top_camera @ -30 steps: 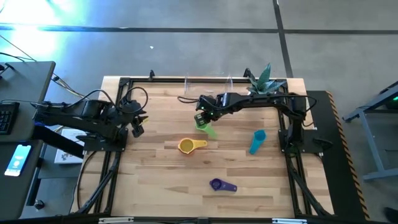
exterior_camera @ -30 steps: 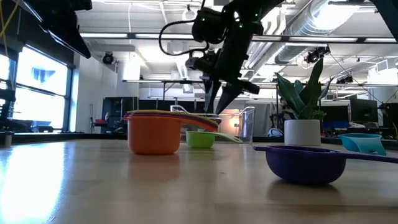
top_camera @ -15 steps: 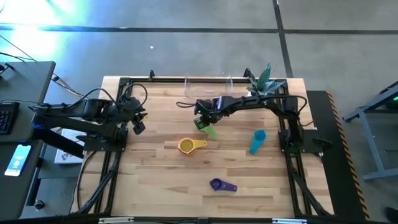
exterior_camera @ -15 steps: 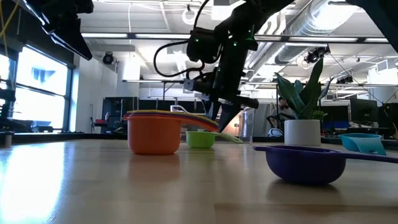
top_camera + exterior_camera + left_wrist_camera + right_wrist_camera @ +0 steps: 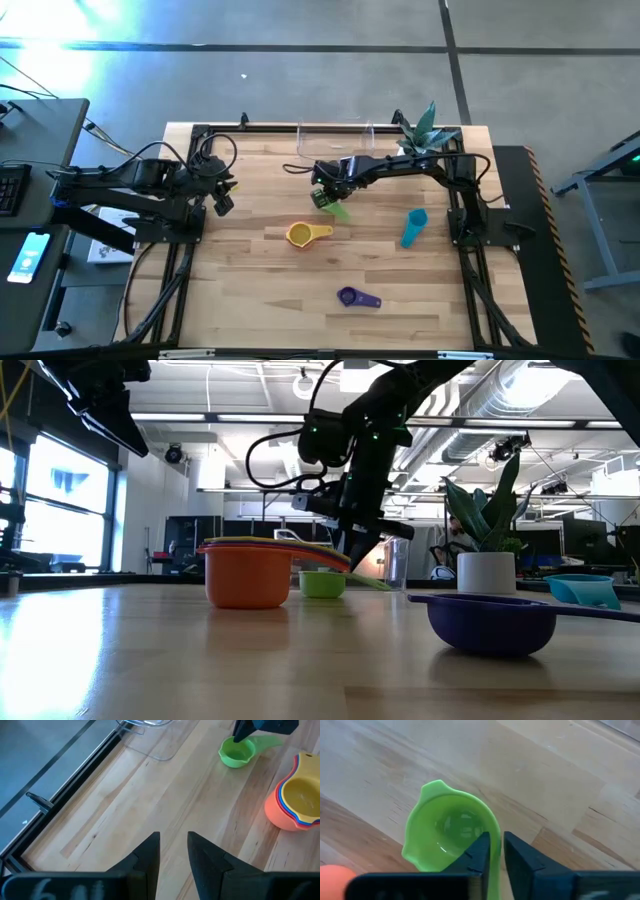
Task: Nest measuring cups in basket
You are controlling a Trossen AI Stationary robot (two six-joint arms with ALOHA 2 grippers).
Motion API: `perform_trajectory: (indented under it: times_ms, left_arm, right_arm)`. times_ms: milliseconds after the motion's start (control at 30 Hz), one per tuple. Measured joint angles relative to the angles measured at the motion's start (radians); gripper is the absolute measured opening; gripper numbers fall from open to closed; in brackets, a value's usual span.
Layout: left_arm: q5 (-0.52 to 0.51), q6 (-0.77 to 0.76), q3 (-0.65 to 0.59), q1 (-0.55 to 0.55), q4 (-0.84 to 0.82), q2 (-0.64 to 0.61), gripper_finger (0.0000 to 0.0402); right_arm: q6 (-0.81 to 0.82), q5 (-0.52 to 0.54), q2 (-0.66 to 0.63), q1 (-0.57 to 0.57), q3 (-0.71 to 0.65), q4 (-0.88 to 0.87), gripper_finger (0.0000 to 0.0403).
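A small green measuring cup [image 5: 331, 206] rests bowl-up on the wooden table, with my right gripper [image 5: 496, 849] shut on it from above. An orange cup with a yellow one nested inside [image 5: 300, 235] stands nearer the front edge. A light blue cup [image 5: 413, 227] lies to the right, and a purple cup [image 5: 350, 297] near the front. The clear basket [image 5: 335, 131] stands at the far edge. My left gripper [image 5: 173, 845] hovers open above the table's left side, with nothing between its fingers. My right gripper pinches the green cup's wall [image 5: 495, 832] on the handle side. One finger [image 5: 481, 846] stands over the bowl's inside and the other [image 5: 519, 854] outside it. The fingers come steeply from above. The cup sits upright with its bottom on the table [image 5: 322, 585].
A white pot with a green plant [image 5: 424, 126] stands at the far right corner beside the basket. A black frame rail [image 5: 300, 128] runs along the table's edges. Bare wood lies left of the stacked cups and between the cups.
My right gripper has sunk toward the table onto the green cup, and its fingers have closed in on the cup's wall. The green cup has stayed where it was.
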Motion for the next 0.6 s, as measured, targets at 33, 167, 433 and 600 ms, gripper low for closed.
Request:
perform_trajectory:
  times_ms: [33,167,433,600]
  left_arm:
    - [0.0,0.0,0.0,0.0,0.0,0.0,0.009]
    - [0.0,0.0,0.0,0.0,0.0,0.0,0.009]
    - [0.002,0.001,0.0,0.0,0.0,0.0,0.009]
    - [0.002,0.001,0.0,0.0,0.0,0.0,0.009]
  right_arm:
    - [0.002,0.0,0.0,0.0,0.0,0.0,0.0034]
    - [0.003,-0.007,0.0,0.0,0.0,0.0,0.0005]
    - [0.012,-0.007,0.0,0.0,0.022,-0.029,0.0002]
    - [-0.035,-0.006,0.0,0.0,0.104,-0.107,0.0001]
